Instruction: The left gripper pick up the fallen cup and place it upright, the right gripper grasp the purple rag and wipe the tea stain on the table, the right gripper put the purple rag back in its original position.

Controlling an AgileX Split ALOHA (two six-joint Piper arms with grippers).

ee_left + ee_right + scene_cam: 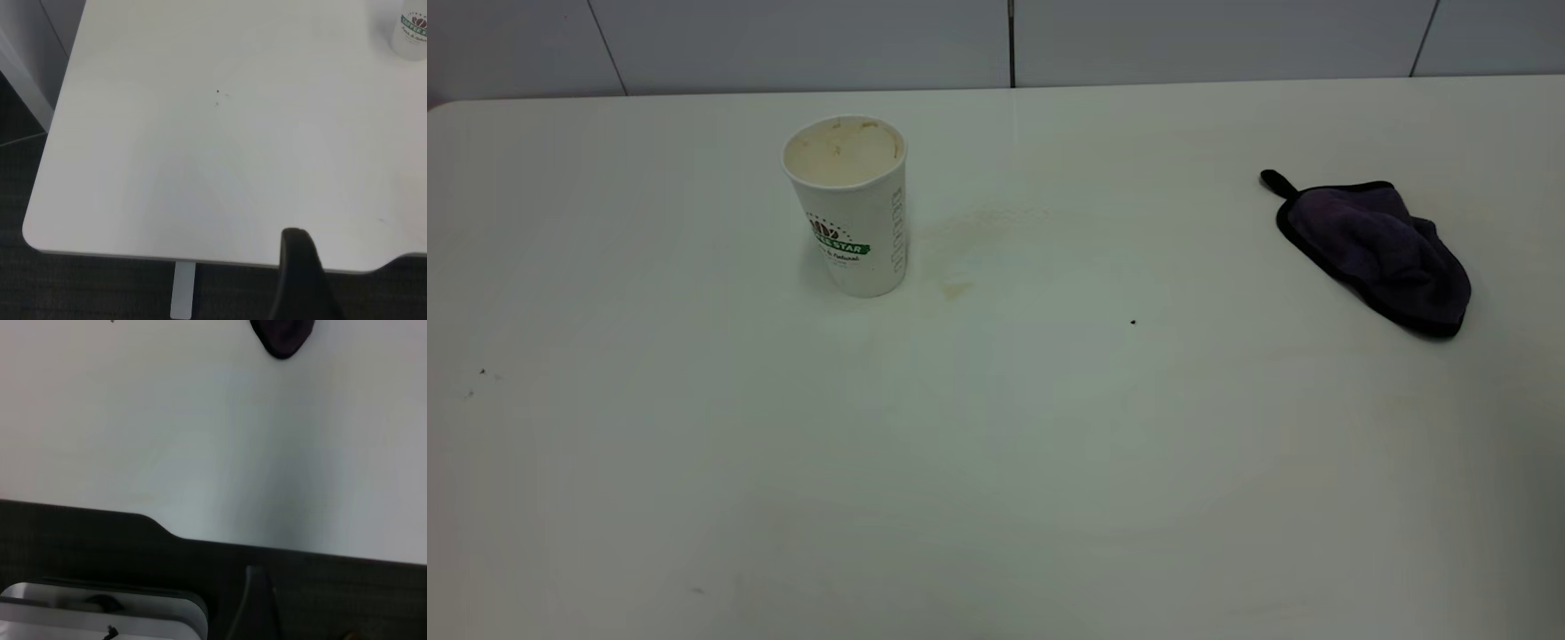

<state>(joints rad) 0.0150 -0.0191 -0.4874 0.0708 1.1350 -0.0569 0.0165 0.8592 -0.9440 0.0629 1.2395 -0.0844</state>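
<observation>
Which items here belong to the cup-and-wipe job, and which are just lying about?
Part of the job:
- cup, standing upright
- tea stain, faint, beside the cup
- purple rag, crumpled at the table's right side
- table
- left gripper, back past the table's edge

Just there:
- tiny black speck
- tiled wall behind

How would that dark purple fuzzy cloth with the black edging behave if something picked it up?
The dark purple fuzzy cloth with black edging would probably flop and droop, since it already lies bunched in soft folds on the off-white table. It looks light for its size. Its fuzzy surface likely grips rather than slips, and the small black loop would probably dangle.
</observation>
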